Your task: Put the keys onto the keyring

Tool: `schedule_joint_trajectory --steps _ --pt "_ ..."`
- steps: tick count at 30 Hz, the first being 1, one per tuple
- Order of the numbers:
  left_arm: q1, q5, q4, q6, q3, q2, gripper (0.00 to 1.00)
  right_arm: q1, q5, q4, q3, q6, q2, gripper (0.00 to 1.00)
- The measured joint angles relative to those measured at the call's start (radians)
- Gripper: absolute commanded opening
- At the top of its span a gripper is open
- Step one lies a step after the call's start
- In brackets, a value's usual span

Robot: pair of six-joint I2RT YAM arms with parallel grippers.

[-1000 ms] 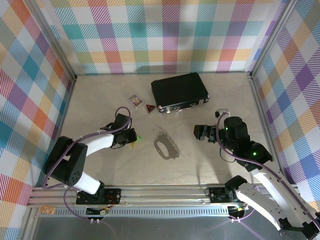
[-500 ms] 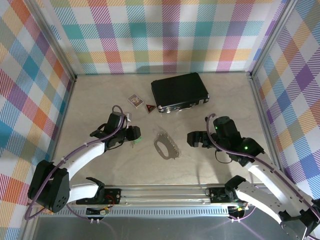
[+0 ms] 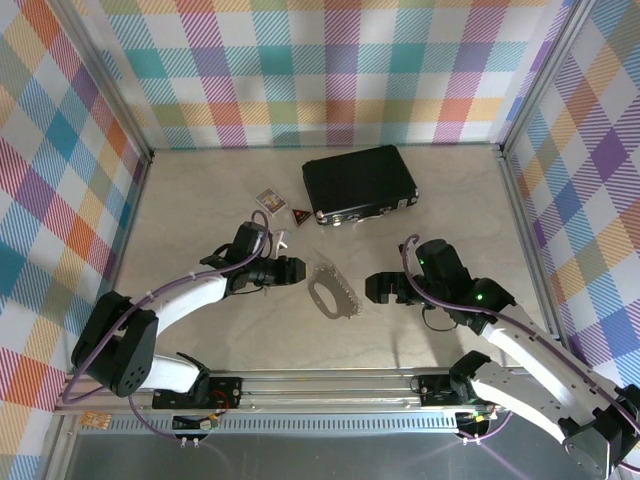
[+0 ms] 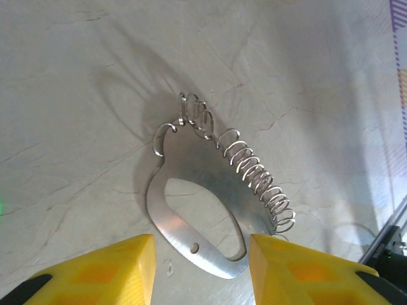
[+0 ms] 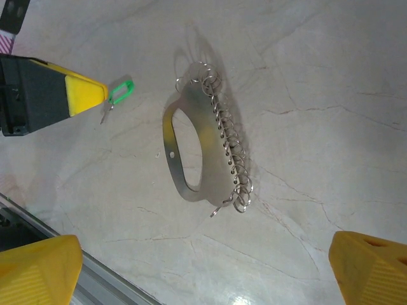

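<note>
Jaws spread on both; left gripper low in frame, keyring reaching between its tips; right gripper wide at bottom corners; green key upper left.

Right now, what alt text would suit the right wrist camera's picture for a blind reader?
A silvery keyring lies flat on a marbled table, wire rings lining one edge. Upper left, a green-headed key sits at the left gripper's yellow tip; the right gripper's jaws stand wide apart in the bottom corners.
</note>
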Motion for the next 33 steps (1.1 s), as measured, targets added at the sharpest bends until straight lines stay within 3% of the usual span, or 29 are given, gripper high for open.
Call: schedule_joint_trajectory --steps 7,12,21,26,33 --pt "-0.046 0.007 0.042 -0.006 -0.003 0.021 0.40 0.000 -0.039 0.060 -0.038 -0.045 0.024 0.99" --pt "-0.172 -0.057 0.019 0.000 -0.006 -0.034 0.40 0.000 -0.030 0.077 -0.054 -0.056 0.029 0.99" --pt "-0.415 -0.275 -0.079 0.005 -0.003 -0.116 0.39 -0.045 0.050 0.108 -0.164 -0.054 -0.021 0.99" --pt "-0.511 -0.362 -0.136 0.017 0.048 -0.045 0.39 -0.082 0.068 0.117 -0.195 -0.034 -0.042 0.99" --pt "-0.562 -0.414 -0.161 0.043 0.132 0.074 0.42 -0.145 0.062 0.159 -0.264 -0.003 -0.083 0.99"
